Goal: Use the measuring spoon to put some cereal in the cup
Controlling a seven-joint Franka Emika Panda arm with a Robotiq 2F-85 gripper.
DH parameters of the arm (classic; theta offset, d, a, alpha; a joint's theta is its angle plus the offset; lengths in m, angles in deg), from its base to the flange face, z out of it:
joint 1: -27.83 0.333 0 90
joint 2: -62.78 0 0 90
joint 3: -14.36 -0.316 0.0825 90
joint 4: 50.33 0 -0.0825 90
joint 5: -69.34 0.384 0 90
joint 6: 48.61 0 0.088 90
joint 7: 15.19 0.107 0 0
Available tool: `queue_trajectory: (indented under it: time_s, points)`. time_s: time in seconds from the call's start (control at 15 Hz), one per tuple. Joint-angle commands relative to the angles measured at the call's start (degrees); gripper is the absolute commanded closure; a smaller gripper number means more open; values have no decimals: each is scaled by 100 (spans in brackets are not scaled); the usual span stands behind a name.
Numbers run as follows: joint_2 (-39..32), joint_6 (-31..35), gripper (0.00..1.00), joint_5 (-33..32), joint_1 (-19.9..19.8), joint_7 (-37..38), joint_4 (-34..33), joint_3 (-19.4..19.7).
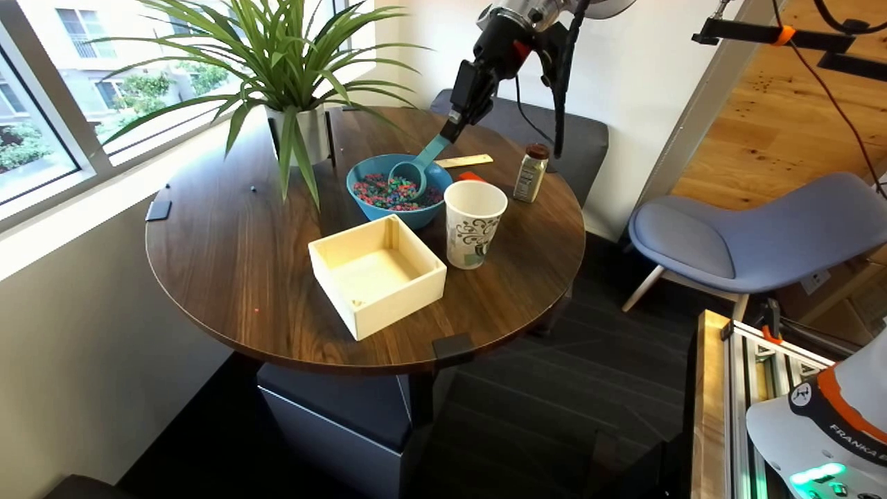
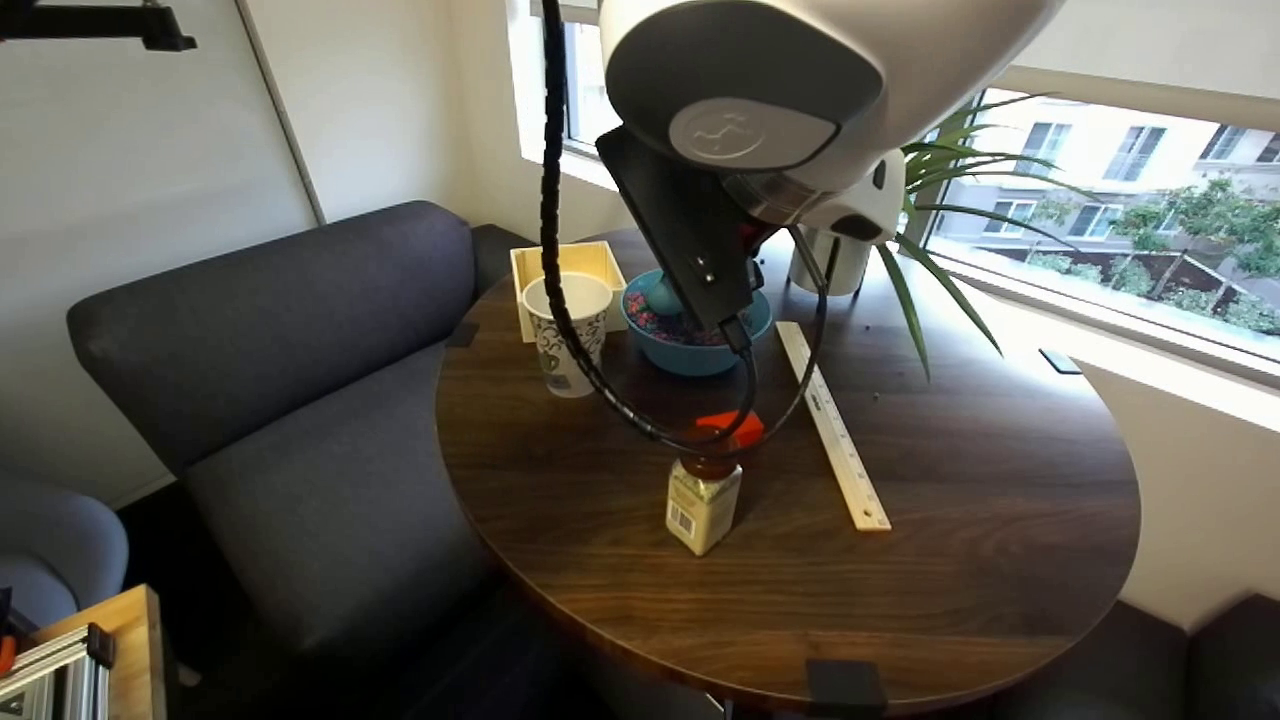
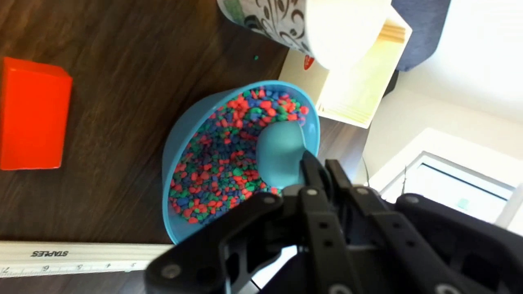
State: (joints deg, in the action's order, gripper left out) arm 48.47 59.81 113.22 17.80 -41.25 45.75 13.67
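My gripper (image 3: 320, 163) is shut on the handle of the teal measuring spoon (image 3: 280, 155). The handle slants down from the fingertips in an exterior view (image 1: 433, 149). The spoon's bowl is tilted inside the blue bowl (image 1: 409, 218), at the cereal (image 3: 216, 163). Red, green and blue pieces show at the spoon's lower edge; I cannot tell how many are in it. The patterned white cup (image 1: 471, 239) stands upright beside the blue bowl, apart from the gripper; it also shows in an exterior view (image 2: 570, 350). Its inside bottom is hidden.
A cream square box (image 1: 398, 305) stands close to the bowl and cup. A ruler (image 2: 830, 430), a red block (image 3: 34, 114) and a seasoning bottle (image 1: 530, 177) are on the round table. A potted plant (image 1: 305, 135) stands behind the bowl, by the window.
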Motion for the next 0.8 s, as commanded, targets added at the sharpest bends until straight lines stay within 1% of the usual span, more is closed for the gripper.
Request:
queue_trajectory:
  time_s: [0.0,0.27,0.47,0.53,0.73]
  points:
    - [-33,-84,98,577,-43,146,13,102]
    - [-22,-177,98,1023,-47,2,82,148]
    - [49,-543,98,1394,-54,-264,160,133]
    - [-44,-345,91,1124,42,-65,8,219]
    - [-42,-470,91,1236,45,-142,9,221]
